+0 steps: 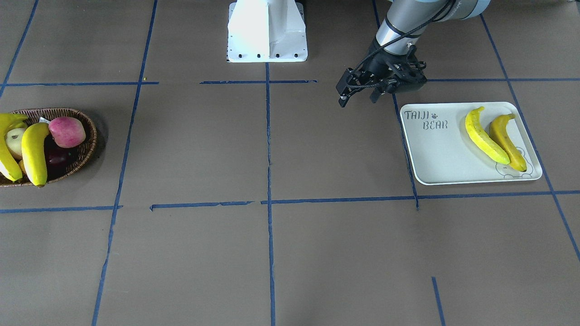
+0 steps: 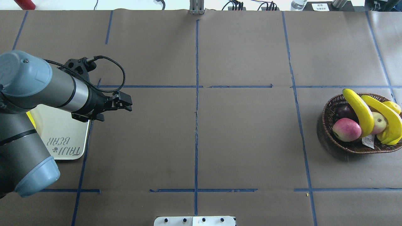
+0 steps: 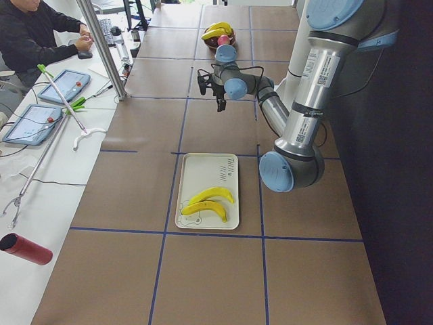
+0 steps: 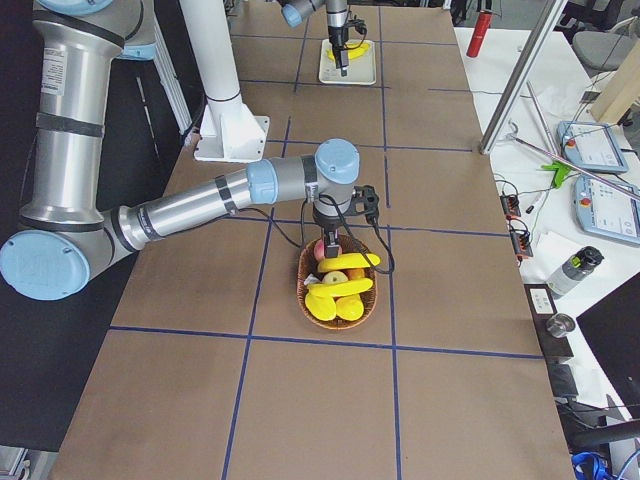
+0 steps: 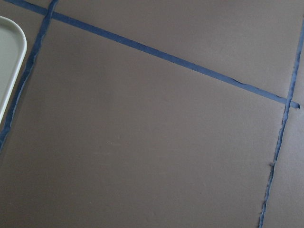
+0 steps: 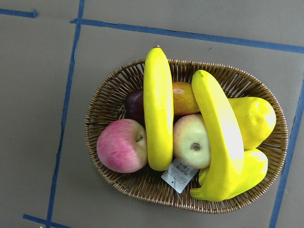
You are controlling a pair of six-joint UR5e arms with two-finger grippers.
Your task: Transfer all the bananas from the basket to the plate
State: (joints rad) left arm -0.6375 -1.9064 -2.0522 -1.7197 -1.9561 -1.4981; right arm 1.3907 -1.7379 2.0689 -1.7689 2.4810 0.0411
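Beside the plate, the left fingers hang spread apart, empty.

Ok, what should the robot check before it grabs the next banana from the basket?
1. Two bananas lie on top of the apples in the basket: ok.
2. The right hand is above the basket: ok.
3. The right hand is open: ok.
4. The plate has bare room beside its two bananas: ok.
5. The left hand is open, empty and off the plate: ok.

Brown table with blue tape lines
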